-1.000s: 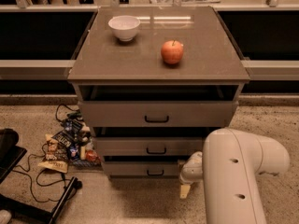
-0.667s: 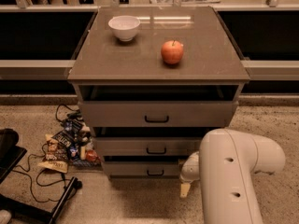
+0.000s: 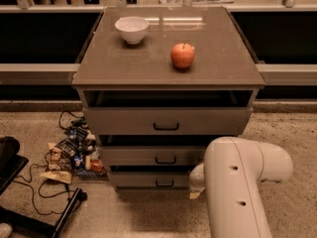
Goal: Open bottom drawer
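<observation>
The grey cabinet [image 3: 168, 63] has three drawers. The bottom drawer [image 3: 143, 179] is the lowest one, a shallow grey front with a small black bar handle [image 3: 164, 183]. My gripper [image 3: 194, 188] is low at the right end of the bottom drawer's front, to the right of the handle, mostly hidden behind my white arm [image 3: 237, 187]. Only a rounded white part and a tan tip of it show. The middle drawer [image 3: 148, 156] and the top drawer [image 3: 166, 120] are above it.
A white bowl [image 3: 132, 29] and a red apple [image 3: 183, 55] sit on the cabinet top. Snack packets [image 3: 69, 152], black cables [image 3: 34, 192] and a black stand lie on the floor to the left. A ledge runs behind the cabinet.
My arm has shifted slightly to the left, toward the cabinet. The drawers, bowl and apple have not moved.
</observation>
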Controlling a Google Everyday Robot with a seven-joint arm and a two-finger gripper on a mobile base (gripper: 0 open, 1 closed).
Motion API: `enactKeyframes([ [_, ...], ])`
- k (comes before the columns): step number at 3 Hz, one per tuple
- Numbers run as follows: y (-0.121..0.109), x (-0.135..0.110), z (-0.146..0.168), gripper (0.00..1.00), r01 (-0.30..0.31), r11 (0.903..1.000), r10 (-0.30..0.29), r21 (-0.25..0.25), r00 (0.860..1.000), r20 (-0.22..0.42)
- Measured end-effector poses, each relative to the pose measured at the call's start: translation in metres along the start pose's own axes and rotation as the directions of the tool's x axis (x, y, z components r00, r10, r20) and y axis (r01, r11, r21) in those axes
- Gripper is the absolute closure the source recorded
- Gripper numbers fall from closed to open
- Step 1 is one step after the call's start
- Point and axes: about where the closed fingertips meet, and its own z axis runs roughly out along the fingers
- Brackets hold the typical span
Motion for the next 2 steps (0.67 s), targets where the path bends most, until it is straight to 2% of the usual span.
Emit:
enactKeyframes([
  [2,-0.0010,0.0102,-0.0078,0.87,-0.018,0.9998,0.018,0.001,1.000,-0.018],
])
